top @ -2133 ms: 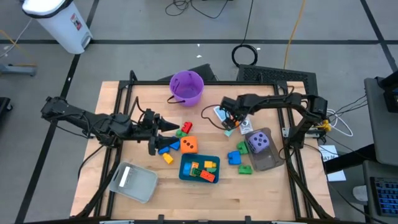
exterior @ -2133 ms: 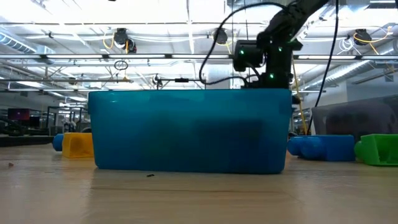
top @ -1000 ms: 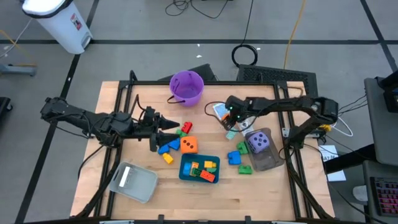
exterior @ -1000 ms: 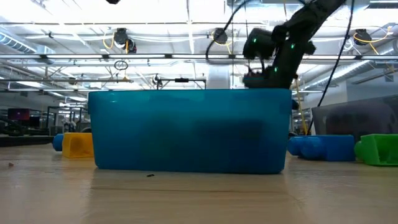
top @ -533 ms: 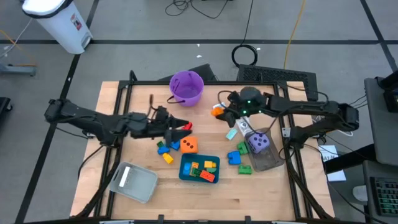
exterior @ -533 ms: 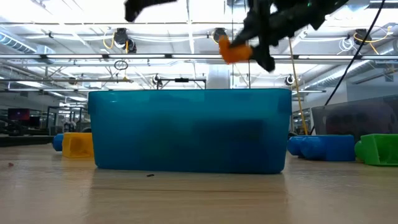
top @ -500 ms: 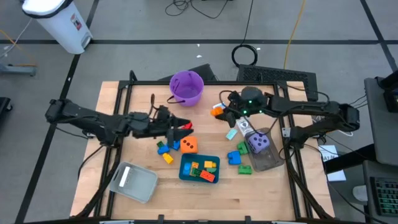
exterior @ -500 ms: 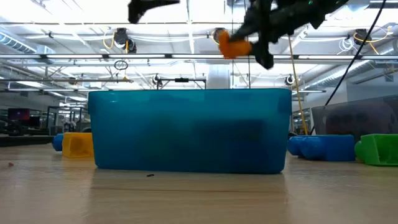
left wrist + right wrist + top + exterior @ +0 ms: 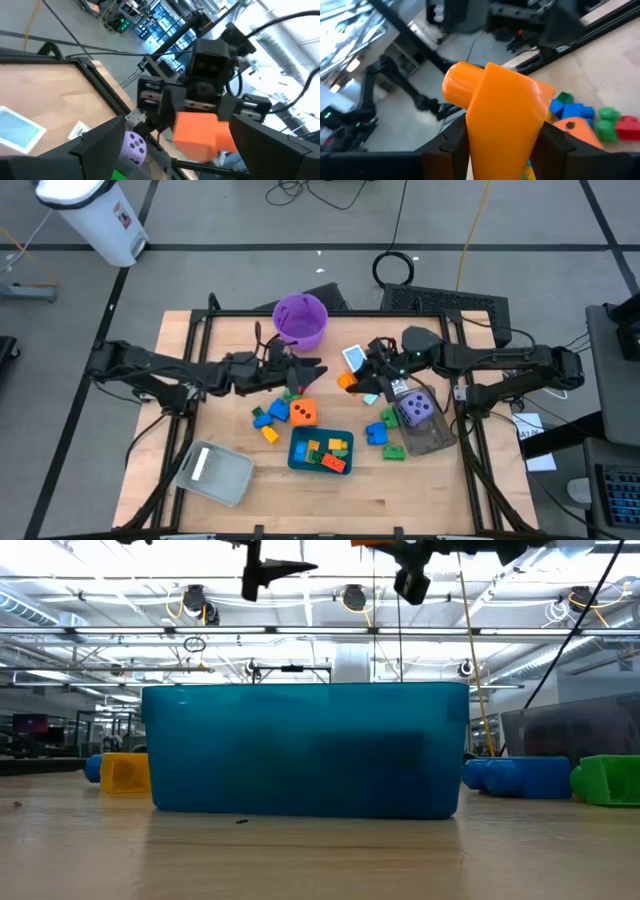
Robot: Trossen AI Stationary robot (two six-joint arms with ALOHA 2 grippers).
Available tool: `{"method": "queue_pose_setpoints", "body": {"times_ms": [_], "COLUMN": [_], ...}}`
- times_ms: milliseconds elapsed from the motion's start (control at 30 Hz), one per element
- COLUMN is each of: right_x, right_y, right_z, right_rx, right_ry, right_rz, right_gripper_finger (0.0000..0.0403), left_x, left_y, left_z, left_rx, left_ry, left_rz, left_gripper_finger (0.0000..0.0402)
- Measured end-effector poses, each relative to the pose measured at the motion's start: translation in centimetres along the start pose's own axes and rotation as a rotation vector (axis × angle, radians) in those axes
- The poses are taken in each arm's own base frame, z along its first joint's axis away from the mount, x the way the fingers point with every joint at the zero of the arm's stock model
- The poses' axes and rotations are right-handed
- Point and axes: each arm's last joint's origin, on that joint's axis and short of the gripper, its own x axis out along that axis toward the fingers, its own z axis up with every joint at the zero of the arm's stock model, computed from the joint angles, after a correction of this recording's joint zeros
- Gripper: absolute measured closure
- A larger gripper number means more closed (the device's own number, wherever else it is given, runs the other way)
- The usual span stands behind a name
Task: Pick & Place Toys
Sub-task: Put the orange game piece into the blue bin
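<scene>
The right end effector point(image 9: 352, 380) is clamped on an orange building brick point(image 9: 345, 381), holding it in the air above the worktop point(image 9: 190, 420), beside and not over the teal tray point(image 9: 321, 451), on that tray's side toward the purple bucket point(image 9: 300, 319). In the right wrist view the orange building brick point(image 9: 495, 117) sits squeezed between that arm's two fingers.

The left end effector point(image 9: 308, 368) hangs above the worktop with its fingers spread apart and nothing between them, pointing at the right one; the two are near each other but apart. The left wrist view looks between the left arm's fingers point(image 9: 100, 145) straight at the brick.

Near the teal tray, the orange die point(image 9: 304, 413) lies on the worktop just beside blue bricks point(image 9: 270, 414). The tray itself holds several mixed bricks. The purple die point(image 9: 418, 409) rests in the clear tray point(image 9: 436, 438), well to the teal tray's side. A white-and-blue card point(image 9: 354, 358) lies flat between the bucket and the clear tray.
</scene>
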Motion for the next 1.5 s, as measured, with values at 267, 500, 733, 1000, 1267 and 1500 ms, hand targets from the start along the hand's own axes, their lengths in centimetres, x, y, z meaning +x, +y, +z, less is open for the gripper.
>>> {"method": "queue_pose_setpoints", "body": {"times_ms": [267, 500, 733, 1000, 1267, 1500], "right_x": [0.0, -0.2, -0.5, -0.5, -0.7, -0.7], "right_y": [-0.4, -1.1, -2.1, -2.1, -2.5, -2.5], "right_z": [0.1, 0.3, -0.5, -0.6, -1.2, -1.3], "right_rx": [-0.146, -0.353, -0.451, -0.491, -0.523, -0.536], "right_ry": [-0.067, -0.12, -0.034, -0.013, 0.073, 0.084], "right_rz": [-0.134, -0.357, -0.565, -0.573, -0.604, -0.608], "right_gripper_finger": [0.0256, 0.0258, 0.0258, 0.0258, 0.0258, 0.0259], "left_x": [1.1, 2.5, 4.4, 5.9, 8.5, 10.7], "left_y": [0.1, 0.5, 1.2, 2.7, 3.4, 4.4], "left_z": [-0.7, -1.1, 0.9, 2.2, 2.5, 1.6], "left_rx": [-0.175, -0.263, -0.275, -0.238, -0.26, -0.311], "left_ry": [-0.046, -0.058, -0.111, 0.017, 0.092, 0.183], "left_rz": [-0.055, 0.026, 0.087, 0.213, 0.177, 0.162], "left_gripper_finger": [0.0037, 0.0037, 0.0037, 0.0037, 0.0037, 0.0037]}}
